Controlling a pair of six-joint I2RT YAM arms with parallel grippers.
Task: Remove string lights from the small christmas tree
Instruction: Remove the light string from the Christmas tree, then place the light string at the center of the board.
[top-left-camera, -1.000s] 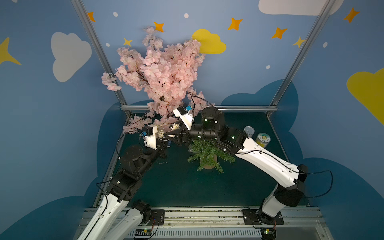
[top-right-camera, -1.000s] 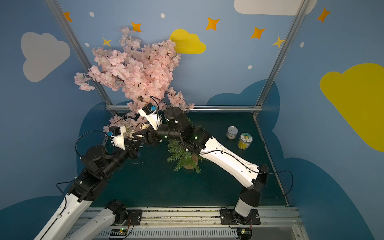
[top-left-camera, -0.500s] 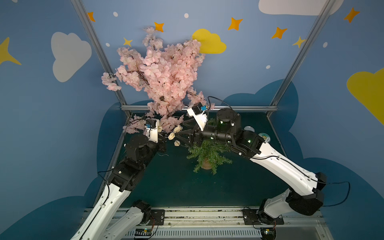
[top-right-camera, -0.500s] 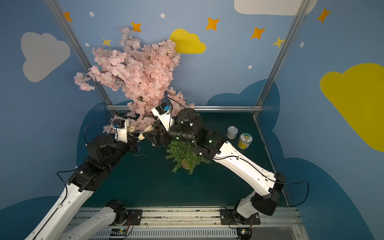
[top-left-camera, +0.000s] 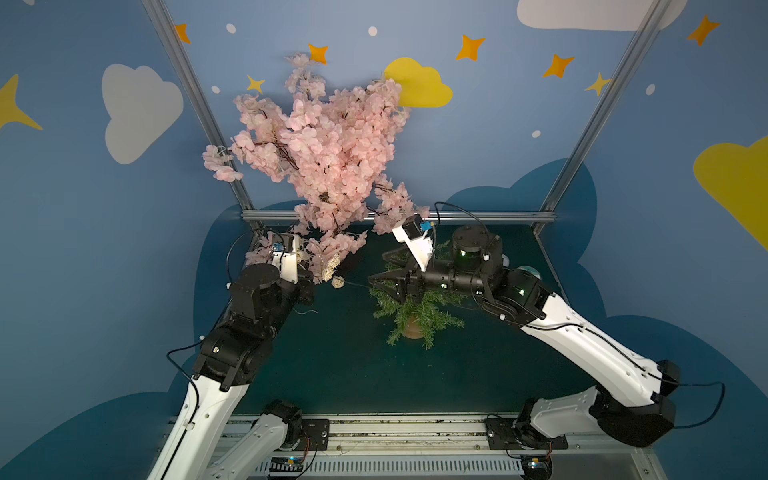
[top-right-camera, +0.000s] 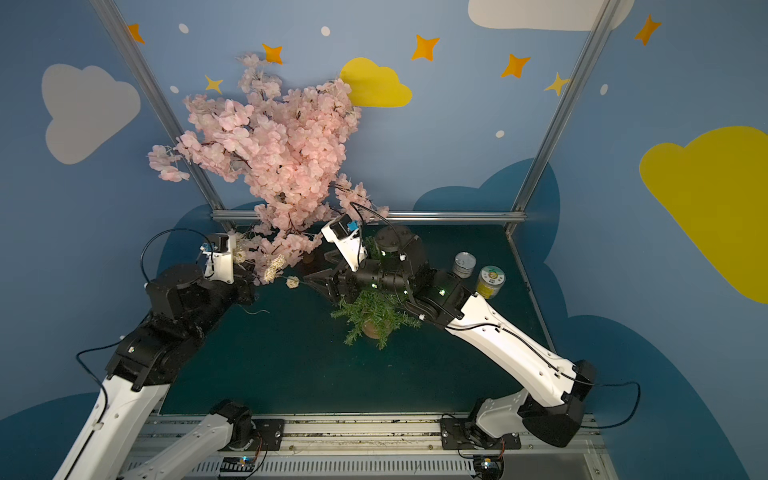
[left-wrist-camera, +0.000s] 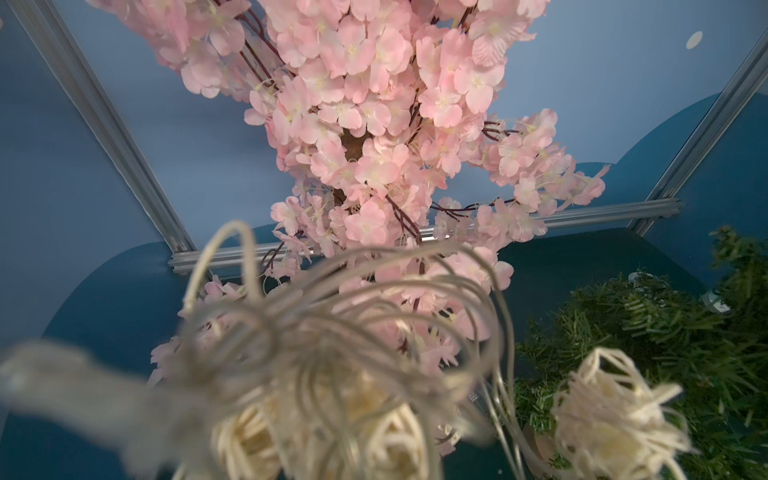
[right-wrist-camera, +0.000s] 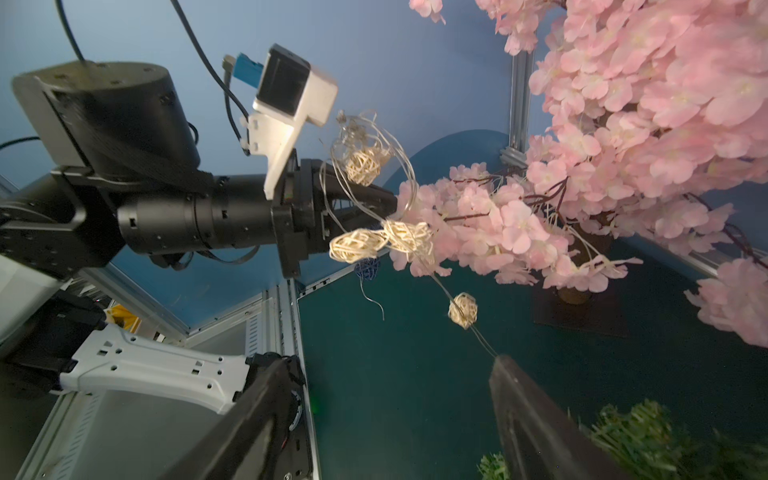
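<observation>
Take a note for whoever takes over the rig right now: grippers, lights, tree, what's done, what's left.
Left gripper: shut on the bunched string lights, beside the pink tree's low branches.
Right gripper: open over the small green tree; one wire strand runs to its fingertip.
Done: no balls show on the green tree.
Left: check the strand is free, set the lights down.

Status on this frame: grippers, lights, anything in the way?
Left gripper shut on string lights bundle. Right gripper open over small christmas tree, one strand reaching its fingertip. Pink blossom tree crowding the bundle.
</observation>
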